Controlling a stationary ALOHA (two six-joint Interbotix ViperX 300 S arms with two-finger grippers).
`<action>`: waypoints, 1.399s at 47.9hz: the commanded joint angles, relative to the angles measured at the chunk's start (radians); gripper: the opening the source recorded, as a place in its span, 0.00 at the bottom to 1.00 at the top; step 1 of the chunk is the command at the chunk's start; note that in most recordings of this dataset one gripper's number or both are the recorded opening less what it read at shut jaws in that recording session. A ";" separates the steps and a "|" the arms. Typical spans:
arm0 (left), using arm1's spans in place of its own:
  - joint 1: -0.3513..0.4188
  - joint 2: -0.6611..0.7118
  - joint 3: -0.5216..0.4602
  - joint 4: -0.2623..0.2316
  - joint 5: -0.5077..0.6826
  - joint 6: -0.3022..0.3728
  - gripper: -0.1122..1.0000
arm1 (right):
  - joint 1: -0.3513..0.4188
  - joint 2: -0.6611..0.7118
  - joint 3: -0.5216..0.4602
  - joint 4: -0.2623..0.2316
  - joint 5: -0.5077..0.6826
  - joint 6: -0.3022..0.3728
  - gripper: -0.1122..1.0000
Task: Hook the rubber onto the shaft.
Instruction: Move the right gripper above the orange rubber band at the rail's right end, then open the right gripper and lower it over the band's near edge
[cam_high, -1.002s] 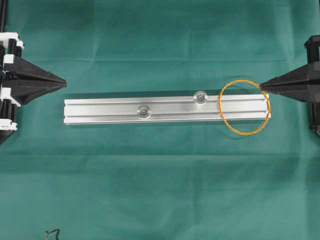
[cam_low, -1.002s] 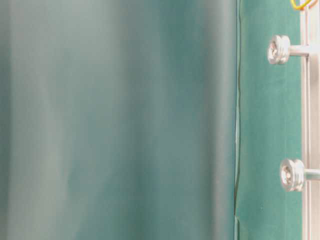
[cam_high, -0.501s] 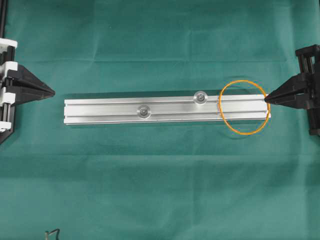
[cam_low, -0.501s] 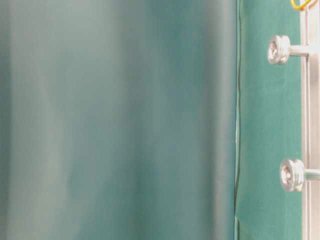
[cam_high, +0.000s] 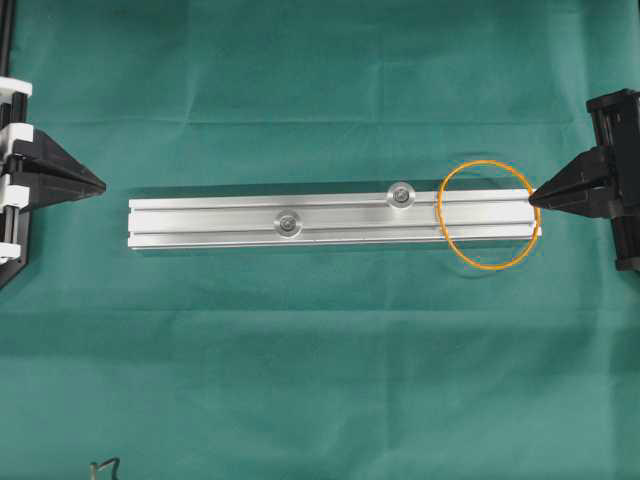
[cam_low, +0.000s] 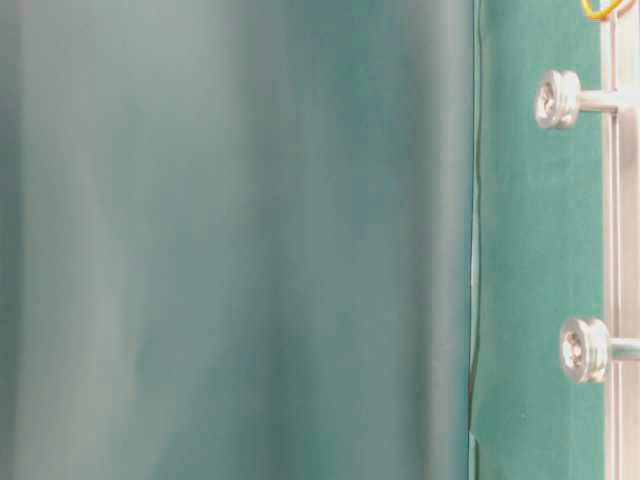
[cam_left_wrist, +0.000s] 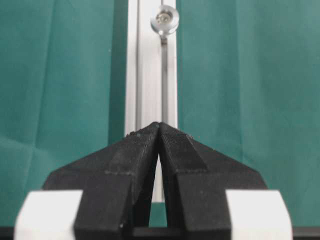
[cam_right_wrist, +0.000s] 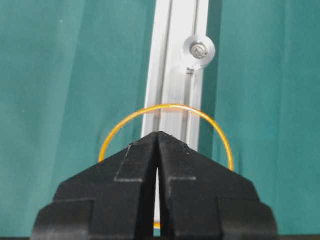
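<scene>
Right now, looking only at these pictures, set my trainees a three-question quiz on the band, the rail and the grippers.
1. True or false: the orange band is hooked on a shaft.
2. Which end of the rail does the band lie across in the overhead view: A left, B right, C middle?
3. Fill in: both the left gripper and right gripper have their jaws ____.

Key: 1 false; 2 B; 3 shut.

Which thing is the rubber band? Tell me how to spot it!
Find the long aluminium rail lying across the green cloth. At its right end lies a thin orange rubber band, looped over the rail. It is the only orange thing and the only ring.
</scene>
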 joint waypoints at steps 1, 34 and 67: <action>0.000 0.006 -0.029 0.002 -0.005 0.002 0.12 | 0.000 0.002 -0.035 0.003 0.014 0.003 0.12; 0.000 0.006 -0.029 0.002 -0.005 0.002 0.12 | 0.000 0.012 -0.101 -0.002 0.468 0.100 0.12; -0.002 0.006 -0.031 0.002 -0.015 0.002 0.12 | 0.000 0.043 -0.106 0.000 0.508 0.150 0.12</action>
